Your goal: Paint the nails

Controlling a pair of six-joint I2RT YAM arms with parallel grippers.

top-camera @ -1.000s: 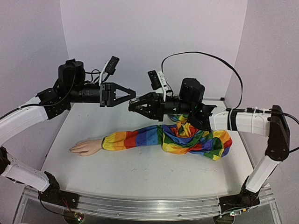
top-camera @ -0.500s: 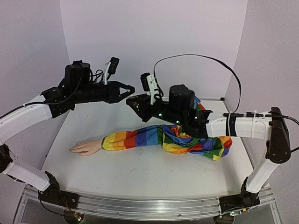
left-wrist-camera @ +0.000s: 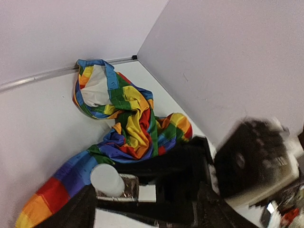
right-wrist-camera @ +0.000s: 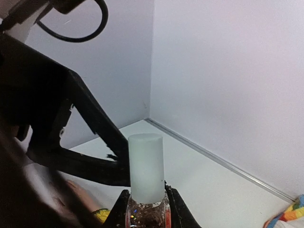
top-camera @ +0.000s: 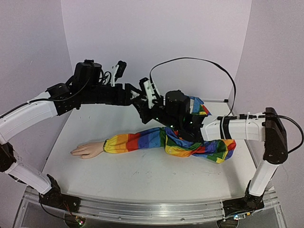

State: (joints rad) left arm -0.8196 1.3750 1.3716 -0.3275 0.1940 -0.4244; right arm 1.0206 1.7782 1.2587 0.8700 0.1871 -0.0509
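Observation:
The pale mannequin hand point(top-camera: 88, 150) lies palm down at the table's left, at the end of the rainbow-striped sleeve point(top-camera: 161, 138). Its nails are too small to make out. Above the sleeve my right gripper point(top-camera: 141, 101) is shut on a small glass bottle point(right-wrist-camera: 146, 167) with a frosted white cap, glitter showing in the glass. The bottle's body sits between the right gripper's point(right-wrist-camera: 147, 214) fingers. My left gripper point(top-camera: 134, 97) is open and meets it there. In the left wrist view the cap point(left-wrist-camera: 107, 179) lies between the left gripper's point(left-wrist-camera: 147, 211) spread fingers, close to one of them.
A black cable point(top-camera: 190, 61) loops above the right arm. The sleeve's loose end is bunched near the back right corner point(left-wrist-camera: 135, 58). White walls close in the table at the back and both sides. An aluminium rail point(top-camera: 142, 209) runs along the near edge.
The left gripper has moved rightward over the sleeve to meet the right one with the bottle. The left gripper's jaws narrowed, then spread wide around the cap.

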